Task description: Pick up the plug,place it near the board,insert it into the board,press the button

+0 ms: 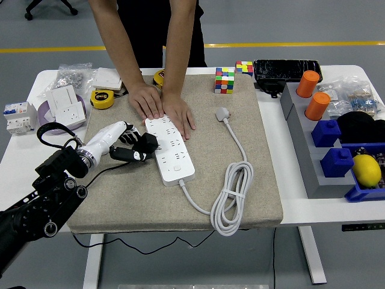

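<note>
Black plug [146,143] sits left of centre, held in left hand [123,144] fingers, touching the white power strip's [170,149] left edge. Plug axis roughly horizontal, tip pointing right at the strip, w/ strip running upper-left to lower-right. Person's hands [162,105] pin strip's top end. Right hand not visible.
</note>
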